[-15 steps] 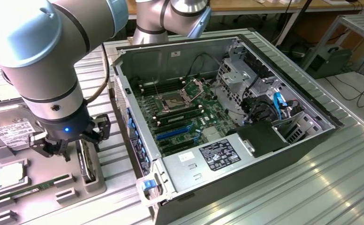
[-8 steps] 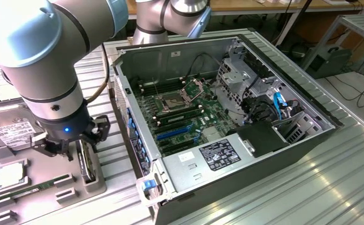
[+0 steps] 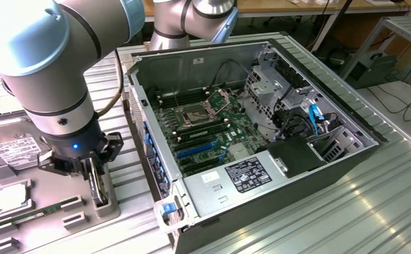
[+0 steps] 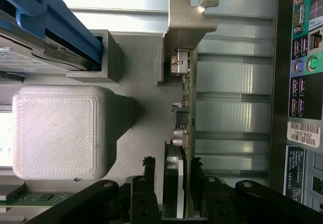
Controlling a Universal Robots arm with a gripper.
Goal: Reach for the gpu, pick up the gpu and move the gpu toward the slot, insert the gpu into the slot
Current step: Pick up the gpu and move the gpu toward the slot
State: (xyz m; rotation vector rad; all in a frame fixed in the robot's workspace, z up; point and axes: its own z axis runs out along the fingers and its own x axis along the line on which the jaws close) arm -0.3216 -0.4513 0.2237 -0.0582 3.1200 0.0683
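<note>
Bright, even overhead light, pale glare streaks along the ribbed silver metal table (image 3: pixel 375 196), shaded interior of the open grey computer case (image 3: pixel 191 69), soft shadow beside the pale grey plastic block (image 4: pixel 55 133), bright glint on the silver bracket end of the thin dark gpu card (image 4: pixel 184 113)

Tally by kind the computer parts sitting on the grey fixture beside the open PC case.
hard drive: 1
square silver processor chip: 1
green memory stick: 1
gpu, standing on edge in its holder: 1
Total: 4
</note>
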